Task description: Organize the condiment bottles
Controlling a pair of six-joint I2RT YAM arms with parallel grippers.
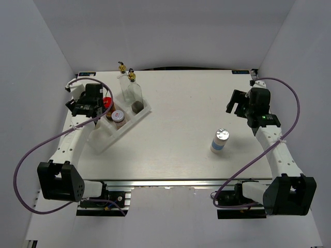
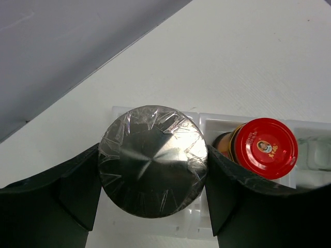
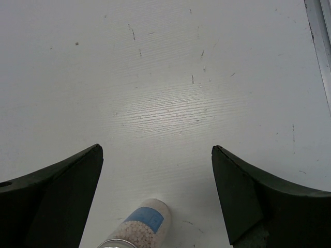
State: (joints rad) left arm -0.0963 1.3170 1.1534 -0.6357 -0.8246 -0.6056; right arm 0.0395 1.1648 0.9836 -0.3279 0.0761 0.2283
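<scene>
My left gripper is shut on a silver-lidded shaker wrapped in clear film, held over an end compartment of the white rack. The top view shows this gripper over the rack's left part, hiding that shaker. A red-capped jar stands in the compartment beside it. Two tall glass bottles with gold pourers, a silver-lidded shaker and a dark-topped one stand in the rack. Another shaker stands alone on the table, also in the right wrist view. My right gripper is open and empty.
The white rack lies diagonally near the table's left edge, close to the grey left wall. Bare table stretches between the rack and the lone shaker. A metal rail runs along the table's front edge.
</scene>
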